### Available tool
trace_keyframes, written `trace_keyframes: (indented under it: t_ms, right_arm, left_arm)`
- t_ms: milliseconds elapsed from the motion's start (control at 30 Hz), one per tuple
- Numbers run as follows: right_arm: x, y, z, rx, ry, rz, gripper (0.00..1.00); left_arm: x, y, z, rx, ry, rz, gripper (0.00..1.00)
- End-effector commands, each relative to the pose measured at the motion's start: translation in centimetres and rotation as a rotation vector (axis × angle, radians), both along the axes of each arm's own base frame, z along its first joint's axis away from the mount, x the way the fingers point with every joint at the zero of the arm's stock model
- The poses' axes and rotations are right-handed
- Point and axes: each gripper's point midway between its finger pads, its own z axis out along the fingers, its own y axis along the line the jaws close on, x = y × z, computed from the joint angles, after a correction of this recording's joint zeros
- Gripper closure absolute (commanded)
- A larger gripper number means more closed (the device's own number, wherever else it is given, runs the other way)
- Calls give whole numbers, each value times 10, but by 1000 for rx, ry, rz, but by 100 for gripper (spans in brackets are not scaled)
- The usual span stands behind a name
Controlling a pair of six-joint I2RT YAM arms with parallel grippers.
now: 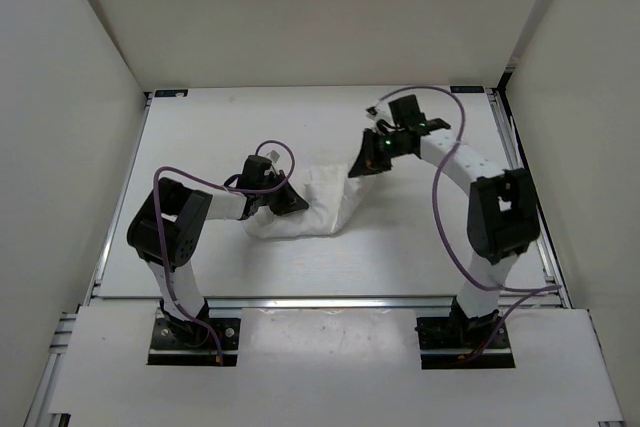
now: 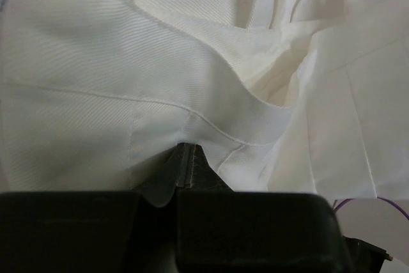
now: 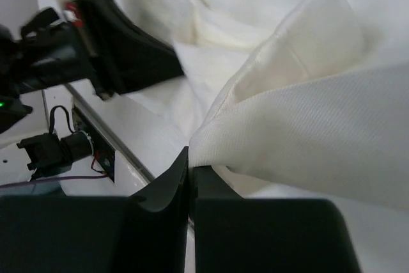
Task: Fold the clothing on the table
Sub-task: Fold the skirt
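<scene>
Both pinch the clothing tight: left gripper on its middle, right gripper on an edge. It looks light and floppy; grab hems.

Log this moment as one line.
left gripper: shut on clothing middle | right gripper: shut on clothing corner | clothing: rumpled, spanning both grippers, on table | fold: unfinished
</scene>
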Motion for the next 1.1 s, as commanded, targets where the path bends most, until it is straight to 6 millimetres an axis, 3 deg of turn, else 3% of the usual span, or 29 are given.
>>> trace_keyframes:
  t_ms: [0,100,167,367,433,500,567,600,700,767,833,867,900,933,967,1000,1067]
  right_arm:
    - [-17,56,3,35,9,248,100]
    - [-30,82,-32,-15,105,358,100]
    - [-45,95,-39,-16,138,434,100]
    - [-69,90,-54,-7,264,505,100]
    - [-68,81,-51,-20,264,485,88]
    - [-66,72,-55,-14,293,458,56]
    - [-58,71,-41,55,295,438,32]
    - [-52,73,-28,86,270,440,27]
    - [-28,78,20,145,113,437,26]
    - [-24,77,58,219,29,421,27]
    - [-16,64,73,259,10,363,33]
    - [-16,57,75,266,-3,338,40]
    - [-10,48,65,266,-5,296,54]
    - [-10,40,73,266,-35,271,66]
    - [-11,35,63,261,-14,239,93]
    - [-11,27,56,265,10,204,100]
    - [-13,25,46,270,39,196,100]
  left_arm:
    - [-7,13,-8,66,23,17,100]
    - [-8,13,-4,60,13,8,100]
    - [-7,16,-6,65,16,13,100]
    - [-8,25,-8,62,23,24,100]
    - [-5,28,-8,55,25,44,100]
    - [-5,24,-7,53,23,31,100]
    - [-3,23,-8,54,26,29,100]
    - [-4,24,-10,60,31,25,100]
    - [-4,20,-6,51,26,22,100]
    - [-3,22,-6,49,30,29,100]
    - [-2,24,-8,53,32,32,100]
    - [0,22,-3,49,19,28,100]
    - [0,26,-3,49,20,34,100]
    - [0,23,-2,41,24,33,100]
    - [2,26,1,40,16,41,100]
    - [1,26,0,39,21,39,100]
    - [2,26,5,25,13,35,100]
